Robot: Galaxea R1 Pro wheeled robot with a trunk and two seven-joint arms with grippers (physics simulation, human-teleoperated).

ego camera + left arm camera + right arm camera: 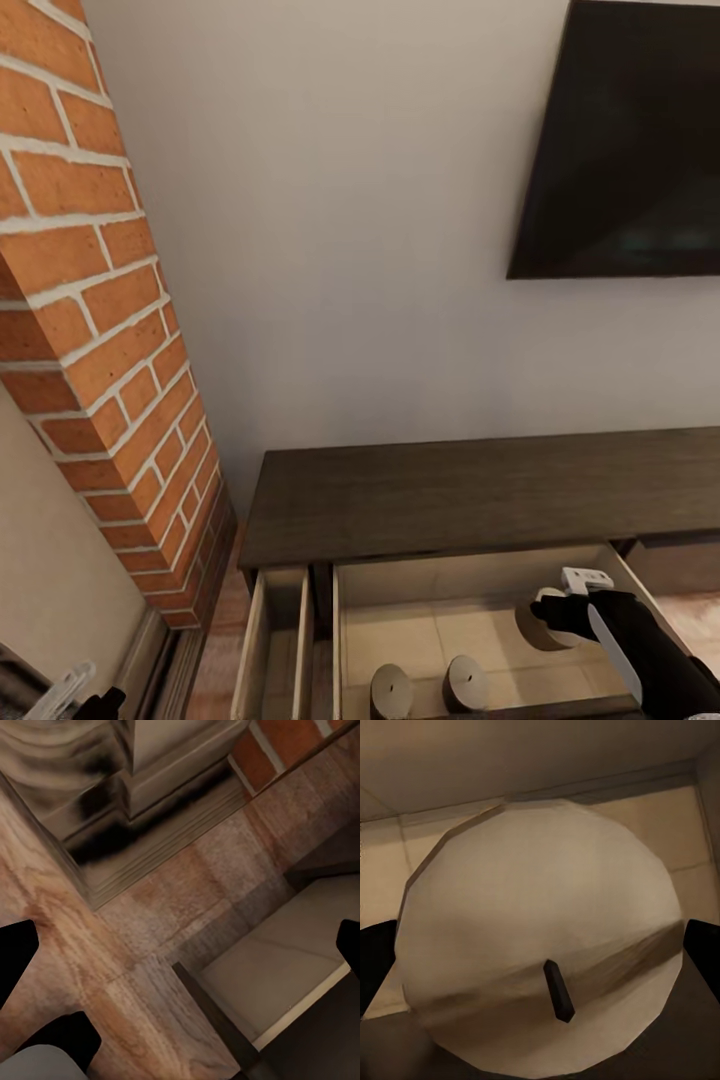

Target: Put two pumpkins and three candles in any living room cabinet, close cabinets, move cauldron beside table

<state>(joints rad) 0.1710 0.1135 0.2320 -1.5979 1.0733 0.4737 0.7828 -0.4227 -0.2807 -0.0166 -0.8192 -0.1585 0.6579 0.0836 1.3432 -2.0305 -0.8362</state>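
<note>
The dark-brown cabinet [450, 490] stands against the wall with its wide drawer [480, 578] pulled out, pale beige inside. Two cream candles [391, 690] [466, 682] stand upright near the drawer's front. My right gripper [560, 612] is over the right part of the drawer, shut on a third candle [533, 628]. In the right wrist view that candle [532, 907], wick towards the camera, sits between the fingertips [375, 960] above the drawer floor. My left gripper [180, 945] hangs open low over the wooden floor [112, 967], left of the cabinet. The pumpkins are out of view.
A narrow drawer [275, 640] at the cabinet's left end is also open. A brick column [90, 300] rises at the left, close to the cabinet. A dark TV [630, 140] hangs on the wall above the cabinet's right part.
</note>
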